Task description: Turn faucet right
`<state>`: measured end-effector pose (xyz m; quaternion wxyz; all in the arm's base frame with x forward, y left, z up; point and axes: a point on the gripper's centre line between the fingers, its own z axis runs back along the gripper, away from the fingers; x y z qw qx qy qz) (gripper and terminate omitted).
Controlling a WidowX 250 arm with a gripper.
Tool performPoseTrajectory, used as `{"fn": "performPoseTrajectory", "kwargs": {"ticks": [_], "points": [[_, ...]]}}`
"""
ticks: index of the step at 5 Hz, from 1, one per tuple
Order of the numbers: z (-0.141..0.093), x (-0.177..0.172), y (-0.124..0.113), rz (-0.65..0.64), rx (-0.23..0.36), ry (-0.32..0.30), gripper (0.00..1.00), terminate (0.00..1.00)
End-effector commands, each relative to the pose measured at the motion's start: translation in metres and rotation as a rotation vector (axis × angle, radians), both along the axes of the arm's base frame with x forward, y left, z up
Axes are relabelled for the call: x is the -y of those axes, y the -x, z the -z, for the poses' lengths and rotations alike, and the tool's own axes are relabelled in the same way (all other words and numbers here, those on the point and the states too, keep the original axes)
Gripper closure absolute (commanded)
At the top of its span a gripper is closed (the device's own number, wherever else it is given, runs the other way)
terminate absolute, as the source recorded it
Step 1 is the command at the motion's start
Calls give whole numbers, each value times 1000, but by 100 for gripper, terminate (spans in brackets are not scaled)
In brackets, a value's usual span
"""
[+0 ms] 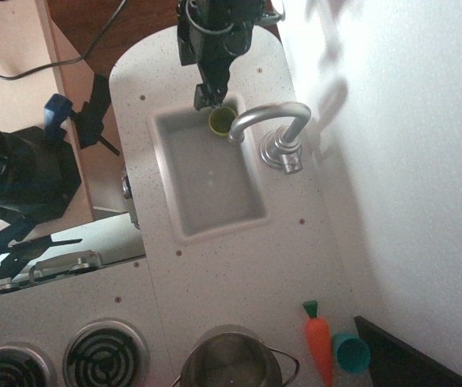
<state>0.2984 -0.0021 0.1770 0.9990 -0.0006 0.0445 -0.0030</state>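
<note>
The faucet (277, 122) is shiny silver, with a round chrome base (281, 153) on the counter to the right of the sink (163, 173). Its curved spout arcs left and ends over the sink's top right corner (235, 134). My black gripper (208, 98) hangs over the sink's far edge, just left of the spout tip and apart from it. Its fingers point down beside a small green cup (221, 121) in the sink's far corner. I cannot make out whether the fingers are open or shut.
A white wall (408, 161) runs close along the right of the faucet. A steel pot (231, 364) stands at the near edge, with a toy carrot (319, 340) and a teal cup (351, 353) to its right. Stove burners (106, 355) lie at the lower left.
</note>
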Motion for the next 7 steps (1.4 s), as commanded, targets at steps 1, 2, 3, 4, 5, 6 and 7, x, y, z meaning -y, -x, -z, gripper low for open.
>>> {"fn": "performPoseTrajectory", "kwargs": {"ticks": [1, 2, 3, 4, 5, 6, 7], "points": [[0, 0, 0, 0, 0, 0, 0, 0], [28, -7, 4, 48, -132, 1, 0, 0], [55, -4, 6, 140, -26, 11, 0, 0], [57, 4, 5, 184, 223, -13, 0, 0], [41, 17, 2, 171, 483, 82, 0, 0], [16, 14, -1, 225, 714, -140, 0, 0], [13, 15, -5, 276, 593, -371, 0, 0]]}}
